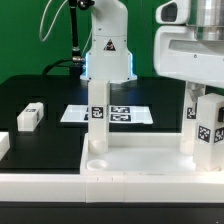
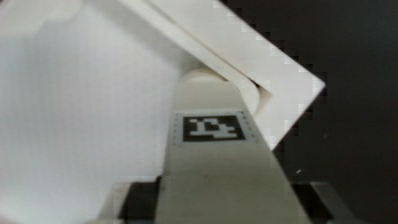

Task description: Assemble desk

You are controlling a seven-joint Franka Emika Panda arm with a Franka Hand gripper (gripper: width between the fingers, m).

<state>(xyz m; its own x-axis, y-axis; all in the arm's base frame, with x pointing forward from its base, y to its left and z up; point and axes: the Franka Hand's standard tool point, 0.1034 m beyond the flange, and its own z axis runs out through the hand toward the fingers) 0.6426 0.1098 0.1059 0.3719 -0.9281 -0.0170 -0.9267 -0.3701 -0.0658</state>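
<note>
Seating a leg looks like the step in hand: the hand (image 1: pixel 205 95) sits over the near corner of the bench (image 1: pixel 40 95) on the exterior view's right, pinching a tagged white leg (image 1: pixel 210 130) upright above the tabletop panel (image 1: pixel 130 160). In the wrist view that leg (image 2: pixel 217 165) runs between the fingers (image 2: pixel 320 200), tag facing the cam, with the panel's corner (image 2: pixel 267 85) right past its end. Whether the tip is already in the corner socket can't be told.

To do it well, I'd judge: keep the leg plumb, centre it on the socket, press straight down w/o sideways load, turn only if it binds.

Two other legs already stand in the panel, well apart, not in the way. A loose leg (image 1: pixel 31 117) lies toward the exterior view's left; the marker board (image 1: pixel 105 113) lies behind. The white border rail (image 1: pixel 60 185) hugs the panel's near side and limits low approach.
</note>
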